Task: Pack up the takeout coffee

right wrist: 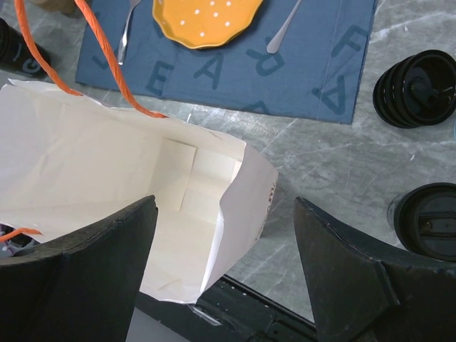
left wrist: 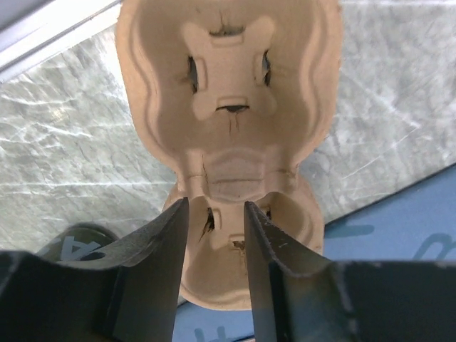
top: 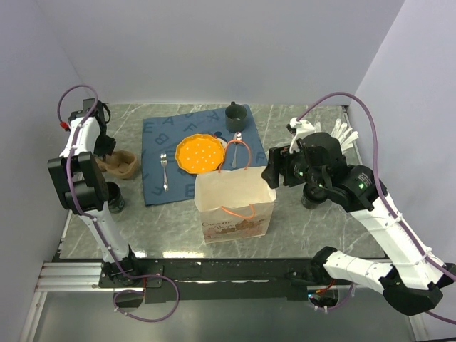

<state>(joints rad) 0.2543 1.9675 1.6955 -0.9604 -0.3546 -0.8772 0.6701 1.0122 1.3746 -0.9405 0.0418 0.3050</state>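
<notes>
A brown pulp cup carrier lies at the left edge of the table. My left gripper hovers over its left end. In the left wrist view the carrier fills the frame and my left gripper is narrowly open over its near cell, holding nothing. A white paper bag with orange handles stands open at the front centre. My right gripper is wide open, with its jaws either side of the bag's right wall. Black-lidded coffee cups stand at the left and right.
A blue placemat holds an orange plate, a fork, a spoon and a dark mug. The right wrist view shows two black cups right of the bag. The table's front edge is close in front of the bag.
</notes>
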